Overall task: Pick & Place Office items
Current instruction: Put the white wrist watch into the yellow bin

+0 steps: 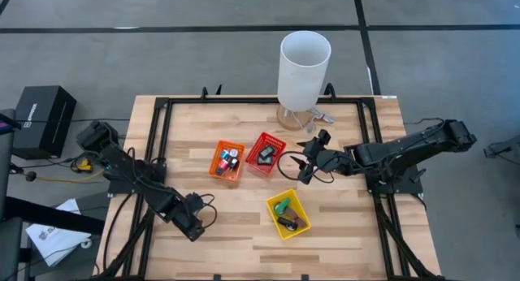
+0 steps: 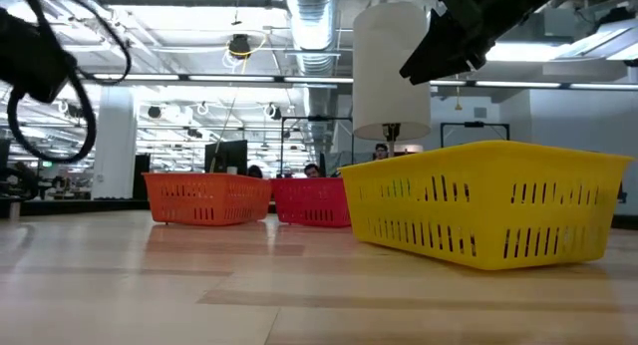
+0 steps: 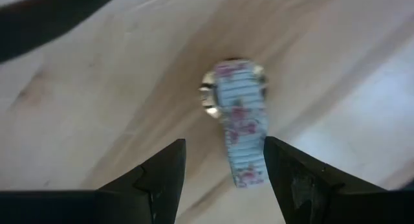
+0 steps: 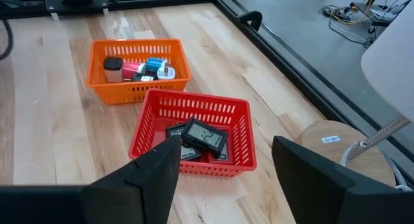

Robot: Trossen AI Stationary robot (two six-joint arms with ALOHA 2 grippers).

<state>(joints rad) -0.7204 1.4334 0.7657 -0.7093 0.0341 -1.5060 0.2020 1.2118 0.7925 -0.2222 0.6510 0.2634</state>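
Observation:
A small roll of pale blue tape with pink flowers [image 3: 236, 114] lies flat on the wooden table, and its loose strip end [image 3: 249, 169] trails off it. My left gripper [image 3: 223, 179] hangs open above the roll, pointing down, with a finger on either side of the strip end and apart from it. In the high view this gripper [image 1: 193, 224] is near the table's front left and hides the roll. My right gripper [image 4: 223, 172] is open and holds nothing. It hovers right of the red basket [image 1: 265, 153], which holds small black devices [image 4: 204, 136].
An orange basket [image 1: 227, 161] with small red, blue and white items stands left of the red one. A yellow basket [image 1: 288, 213] with green and black pieces stands nearer the front. A tall white lamp [image 1: 304, 70] on a wooden base [image 4: 330, 143] stands at the far edge.

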